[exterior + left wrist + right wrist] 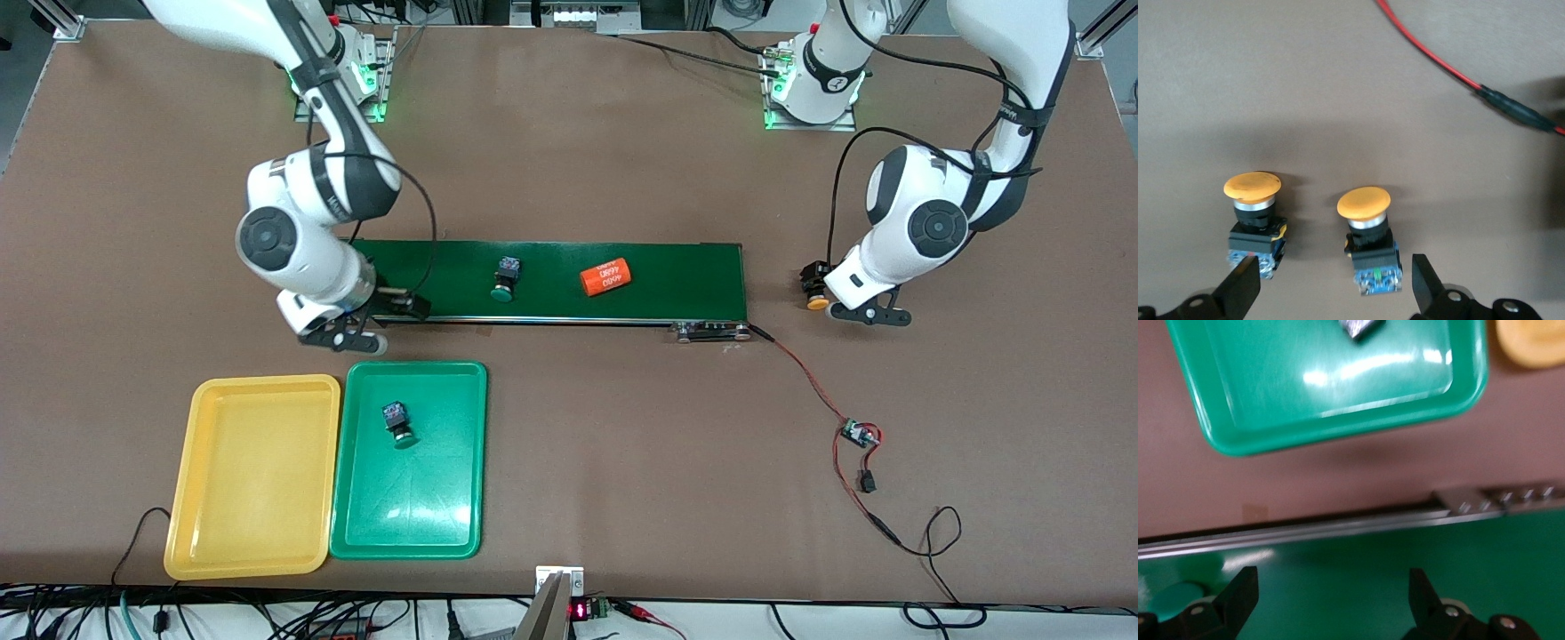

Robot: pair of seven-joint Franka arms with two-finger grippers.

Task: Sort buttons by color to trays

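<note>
Two yellow-capped buttons (1253, 220) (1368, 233) stand side by side on the brown table off the conveyor's end toward the left arm; the front view shows only one (815, 291). My left gripper (1333, 283) (834, 292) is open just over them, nothing between its fingers. A green-capped button (507, 277) lies on the dark-green belt. Another green-capped button (398, 420) (1361, 327) lies in the green tray (413, 533). The yellow tray (253, 476) beside it is empty. My right gripper (1331, 590) (404, 304) is open and empty over the belt's end.
An orange "4680" cylinder (605, 276) lies on the conveyor belt (676, 276). A red-and-black cable (827, 400) (1438, 57) with a small circuit board runs from the belt's end across the table. The trays sit nearer the front camera than the belt.
</note>
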